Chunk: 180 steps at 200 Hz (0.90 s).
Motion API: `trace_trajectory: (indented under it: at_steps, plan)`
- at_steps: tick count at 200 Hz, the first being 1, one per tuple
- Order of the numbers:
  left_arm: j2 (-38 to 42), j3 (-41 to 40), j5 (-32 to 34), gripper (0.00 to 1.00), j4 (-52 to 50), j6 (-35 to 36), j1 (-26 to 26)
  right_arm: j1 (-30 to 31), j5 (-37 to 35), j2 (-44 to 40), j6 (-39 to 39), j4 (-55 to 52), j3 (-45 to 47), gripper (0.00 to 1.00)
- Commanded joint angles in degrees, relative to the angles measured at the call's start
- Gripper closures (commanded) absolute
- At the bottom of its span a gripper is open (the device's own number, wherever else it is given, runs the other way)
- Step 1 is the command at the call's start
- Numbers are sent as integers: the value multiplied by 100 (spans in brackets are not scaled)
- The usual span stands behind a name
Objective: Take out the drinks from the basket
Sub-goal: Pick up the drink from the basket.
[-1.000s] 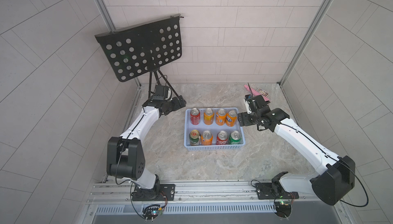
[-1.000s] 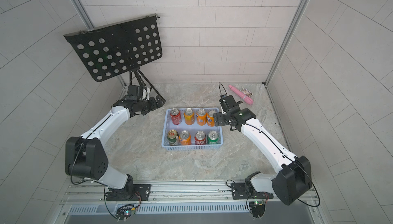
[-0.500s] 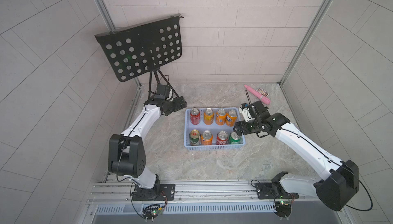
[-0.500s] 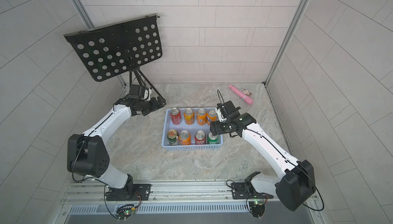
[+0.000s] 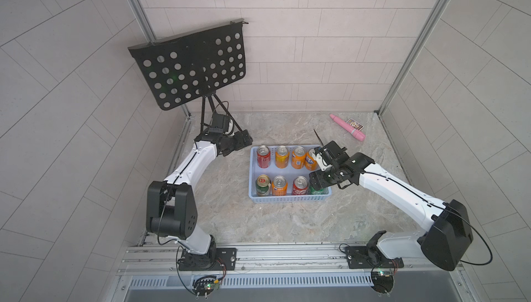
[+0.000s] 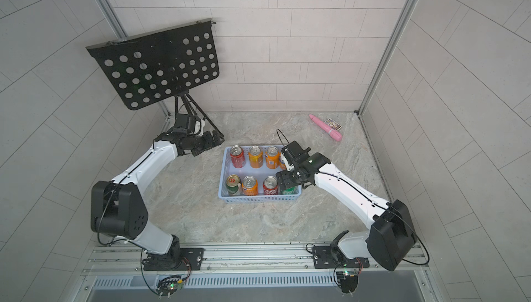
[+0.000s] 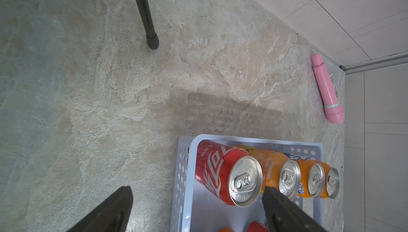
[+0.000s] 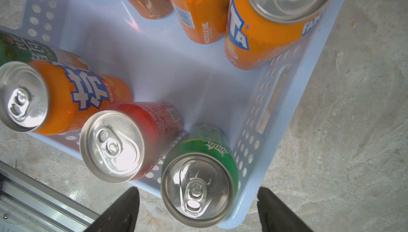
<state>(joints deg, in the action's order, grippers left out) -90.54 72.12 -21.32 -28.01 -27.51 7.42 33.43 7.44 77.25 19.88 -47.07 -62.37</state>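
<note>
The light-blue basket [image 5: 287, 198] [image 6: 258, 198] sits mid-table with its drinks upright in two rows. My right gripper [image 5: 314, 183] [image 8: 197, 190] hovers open over the green can [image 5: 317, 191] [image 8: 198, 189] in the front right corner. One finger stands on each side of it with gaps, not touching. My left gripper [image 5: 242, 142] [image 7: 197, 189] is open above the basket's back left corner, near the red can [image 5: 263, 157] [image 7: 223, 173]. One of its fingers is outside the wall. Orange cans [image 5: 298, 157] fill the rest of the back row.
A black perforated music stand [image 5: 192, 65] rises at the back left, with one leg [image 7: 145, 14] on the table near my left gripper. A pink stick [image 5: 347, 127] and a small card [image 5: 355, 123] lie at the back right. A metal rail [image 5: 258, 254] runs along the front.
My right gripper has moved from the basket's back right corner forward to above the green can, and its jaws have narrowed somewhat. The left arm has barely moved.
</note>
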Motion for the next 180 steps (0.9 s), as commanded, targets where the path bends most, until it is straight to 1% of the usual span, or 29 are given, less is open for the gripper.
trace_trajectory:
  at_steps: [1,70,103,149,180]
  plan:
    - [-1,244,115,0,-227,158,14,58,-311,31,-81,-215,-113,13]
    - [-15,254,121,0,-240,158,14,137,-223,327,-51,-241,-188,15]
    - [-16,260,135,0,-249,160,7,240,-203,482,-29,-259,-253,18]
    - [10,280,256,0,-309,201,14,298,-466,572,-30,-364,-217,19]
    - [45,259,291,0,-288,211,9,296,-473,587,-20,-369,-88,20]
